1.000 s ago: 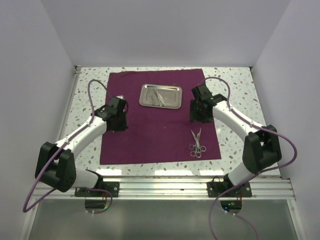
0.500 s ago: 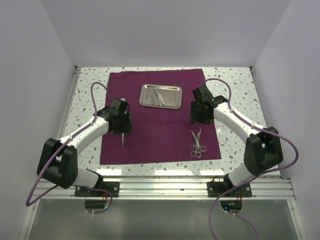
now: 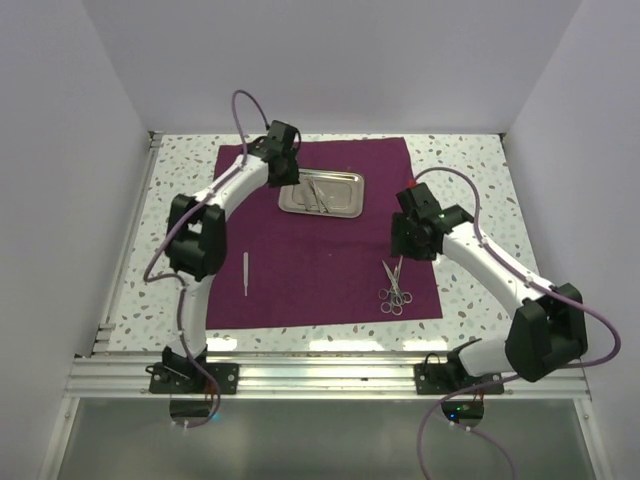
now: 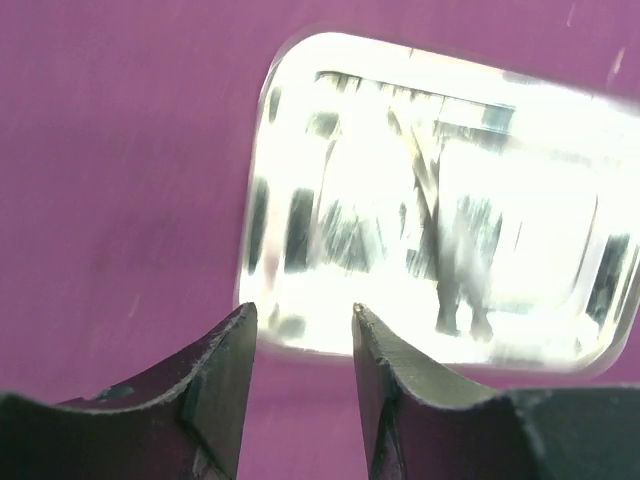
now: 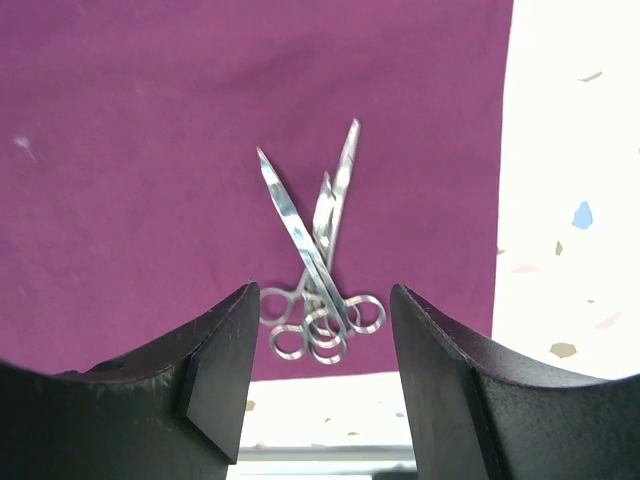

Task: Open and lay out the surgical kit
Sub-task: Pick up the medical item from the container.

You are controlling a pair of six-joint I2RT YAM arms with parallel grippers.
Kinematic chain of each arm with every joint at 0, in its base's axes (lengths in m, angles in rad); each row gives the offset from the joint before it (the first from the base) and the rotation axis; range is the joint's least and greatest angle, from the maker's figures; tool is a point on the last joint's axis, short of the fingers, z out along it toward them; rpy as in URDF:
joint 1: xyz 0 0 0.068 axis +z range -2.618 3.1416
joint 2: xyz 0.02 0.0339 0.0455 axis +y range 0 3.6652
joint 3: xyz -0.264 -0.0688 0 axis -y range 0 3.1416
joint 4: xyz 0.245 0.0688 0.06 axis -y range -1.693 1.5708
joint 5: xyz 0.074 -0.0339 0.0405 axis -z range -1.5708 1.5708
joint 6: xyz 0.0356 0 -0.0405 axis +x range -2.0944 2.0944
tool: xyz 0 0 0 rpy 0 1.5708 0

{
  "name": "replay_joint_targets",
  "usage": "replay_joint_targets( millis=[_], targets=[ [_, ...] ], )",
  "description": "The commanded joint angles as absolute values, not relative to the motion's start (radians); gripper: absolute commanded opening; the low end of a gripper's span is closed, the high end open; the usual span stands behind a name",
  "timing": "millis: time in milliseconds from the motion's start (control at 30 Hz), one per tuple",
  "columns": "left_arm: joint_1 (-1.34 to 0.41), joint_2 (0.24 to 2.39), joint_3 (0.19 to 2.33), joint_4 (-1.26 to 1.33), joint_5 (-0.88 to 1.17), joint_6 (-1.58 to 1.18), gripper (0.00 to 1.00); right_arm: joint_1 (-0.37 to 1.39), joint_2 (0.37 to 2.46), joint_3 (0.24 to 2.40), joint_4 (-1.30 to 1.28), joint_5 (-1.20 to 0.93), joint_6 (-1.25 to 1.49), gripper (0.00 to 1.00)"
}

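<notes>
The dark purple cloth wrap (image 3: 320, 255) is lying spread flat across the middle of the top view. Near its left edge a slim silver instrument (image 3: 246, 272) is lying alone, pointing up the frame. Higher up, the left gripper (image 4: 303, 312) is hovering at the left end of the shiny steel tray (image 3: 345, 200), fingers slightly apart, holding nothing; thin instruments are resting inside the tray. At the cloth's lower right, ring-handled scissors (image 5: 318, 268) are lying crossed, and the right gripper (image 5: 322, 290) is hanging above them, spread wide and empty.
</notes>
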State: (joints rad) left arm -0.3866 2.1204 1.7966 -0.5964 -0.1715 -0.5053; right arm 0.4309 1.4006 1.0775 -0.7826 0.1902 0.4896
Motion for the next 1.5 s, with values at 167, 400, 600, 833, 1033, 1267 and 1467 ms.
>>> replay_joint_targets(
  millis=[167, 400, 600, 833, 1033, 1267, 1467],
  targets=[
    [-0.382, 2.425, 2.230, -0.667, -0.201, -0.548, 0.45, 0.429, 1.275, 1.014, -0.873, 0.196, 0.529, 0.58],
    [-0.382, 2.496, 2.276, -0.640, -0.247, -0.548, 0.43, 0.428, 1.249, 0.994, -0.891, 0.210, 0.546, 0.58],
    [-0.383, 2.559, 2.319, -0.638, -0.262, -0.537, 0.39, 0.428, 1.253, 0.999, -0.896, 0.212, 0.548, 0.58],
    [-0.385, 2.609, 2.350, -0.637, -0.290, -0.528, 0.34, 0.428, 1.262, 0.989, -0.891, 0.213, 0.546, 0.58],
    [-0.387, 2.648, 2.378, -0.655, -0.325, -0.514, 0.29, 0.428, 1.284, 0.991, -0.876, 0.207, 0.541, 0.58],
    [-0.406, 2.694, 2.399, -0.695, -0.304, -0.476, 0.20, 0.428, 1.305, 0.999, -0.859, 0.206, 0.535, 0.58],
    [-0.428, 2.695, 2.356, -0.712, -0.278, -0.469, 0.13, 0.426, 1.307, 0.988, -0.847, 0.204, 0.537, 0.58]
  ],
)
